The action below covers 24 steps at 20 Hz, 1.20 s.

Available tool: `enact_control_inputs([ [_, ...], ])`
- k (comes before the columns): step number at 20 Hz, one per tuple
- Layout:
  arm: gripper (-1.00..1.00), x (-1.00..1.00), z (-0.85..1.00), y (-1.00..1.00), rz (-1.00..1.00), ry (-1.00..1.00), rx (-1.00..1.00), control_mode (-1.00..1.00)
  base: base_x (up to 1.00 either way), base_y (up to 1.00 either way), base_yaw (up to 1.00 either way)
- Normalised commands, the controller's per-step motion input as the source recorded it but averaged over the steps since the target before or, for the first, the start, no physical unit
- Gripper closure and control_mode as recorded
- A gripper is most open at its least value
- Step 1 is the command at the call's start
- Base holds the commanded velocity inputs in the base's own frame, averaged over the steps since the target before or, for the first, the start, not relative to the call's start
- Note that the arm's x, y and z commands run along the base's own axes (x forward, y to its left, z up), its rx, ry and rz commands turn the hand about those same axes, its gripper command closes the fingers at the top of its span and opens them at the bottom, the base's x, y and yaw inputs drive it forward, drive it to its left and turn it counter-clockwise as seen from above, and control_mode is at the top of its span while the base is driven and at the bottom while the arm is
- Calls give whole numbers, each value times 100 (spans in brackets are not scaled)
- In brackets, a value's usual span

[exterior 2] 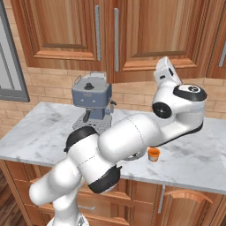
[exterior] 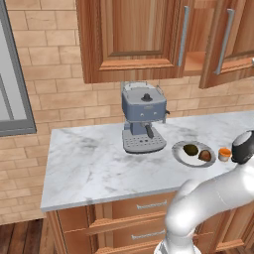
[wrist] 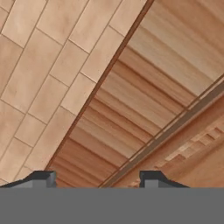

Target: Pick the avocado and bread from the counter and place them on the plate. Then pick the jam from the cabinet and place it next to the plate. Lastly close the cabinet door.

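One plate (exterior: 181, 155), one jam (exterior: 224, 154)

Gripper (wrist: 97, 180) points up at the underside of the wall cabinet (wrist: 148, 100); nothing sits between the two dark fingertips (wrist: 43, 178), gap unobstructed. Ahead of the claw: wood slats and a darker rail, close. To the claw's left in the hand view, tiled wall (wrist: 48, 74), also close. Little headroom that way.

Open cabinet door (exterior: 229, 42) juts out over the counter's right end, an obstacle on that side.

Below the claw, marble counter (exterior: 94, 163): wide bare stretch on the left. Espresso machine (exterior: 143, 116) stands tall mid-counter toward the wall. Plate (exterior: 179, 155) just right of it, jam jar (exterior: 224, 154) just beside the plate, apart. Front edge passable.
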Motion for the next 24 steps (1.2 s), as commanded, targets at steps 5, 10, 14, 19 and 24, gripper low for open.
enact_control_inputs([
  [5,-100,21,14,18,-1,14,-11,-100,0,0,0],
  [10,-100,42,12,8,0,5,-7,-100,0,0,0],
  [14,-100,42,14,6,0,2,-6,-100,0,0,0],
  [19,-100,45,19,5,0,3,-5,-100,0,0,0],
  [24,-100,51,19,4,0,5,-4,-100,0,0,0],
])
